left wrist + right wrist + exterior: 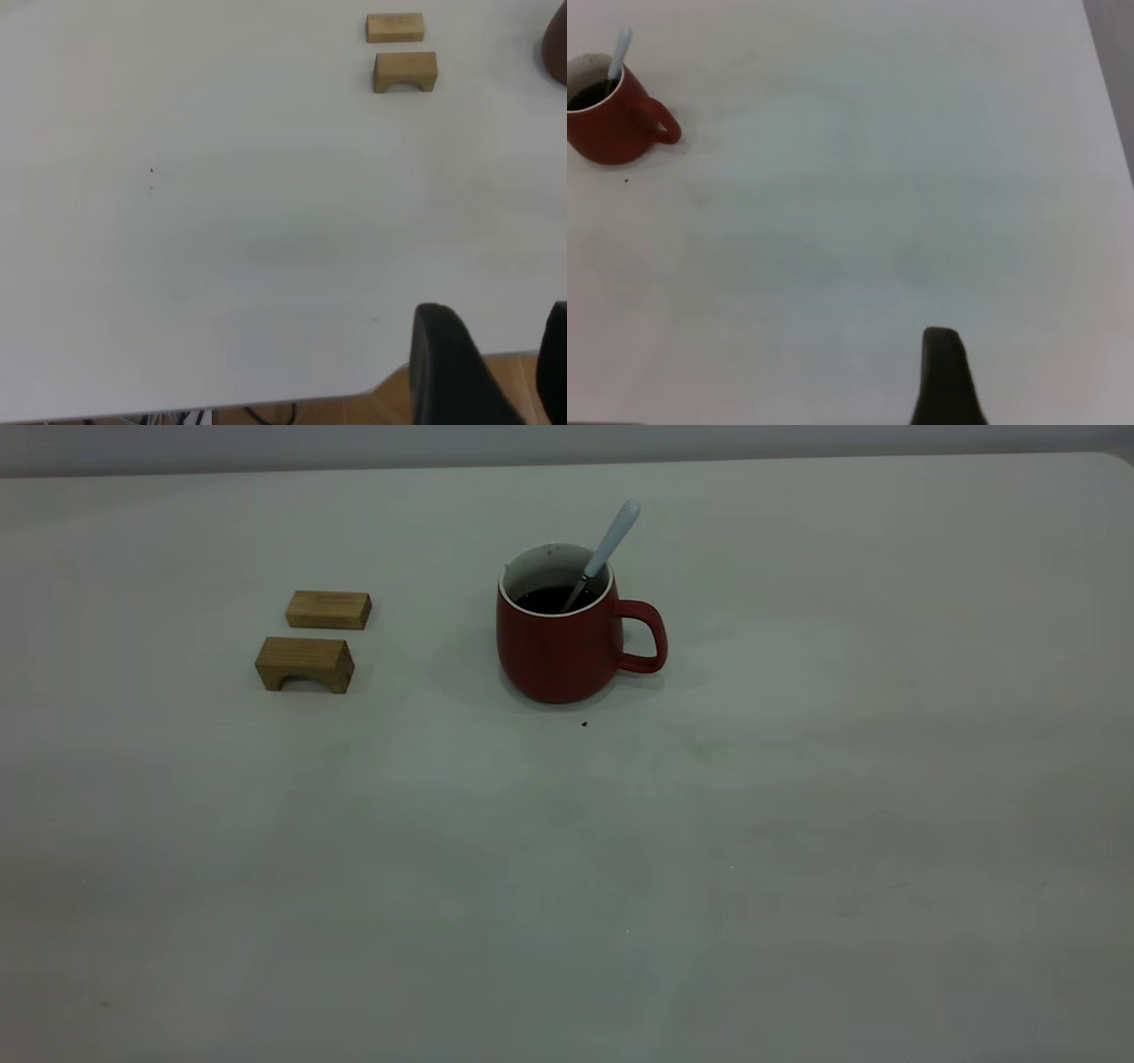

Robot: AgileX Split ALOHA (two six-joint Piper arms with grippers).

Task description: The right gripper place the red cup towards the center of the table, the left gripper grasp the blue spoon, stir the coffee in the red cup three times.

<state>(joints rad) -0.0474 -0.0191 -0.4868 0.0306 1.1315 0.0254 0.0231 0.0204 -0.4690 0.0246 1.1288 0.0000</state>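
Off-white matte worktop [567,868] fills view; grey wall [567,443] strip at 12 o'clock; wood floor [372,409] below worktop edge in left wrist view.

The red cup [560,654] is dark red outside with a white rim and inner wall, holding near-black coffee [551,599]. The blue spoon [604,553] has a pale blue handle. Two wooden blocks [316,638] are tan against the off-white table [567,868].
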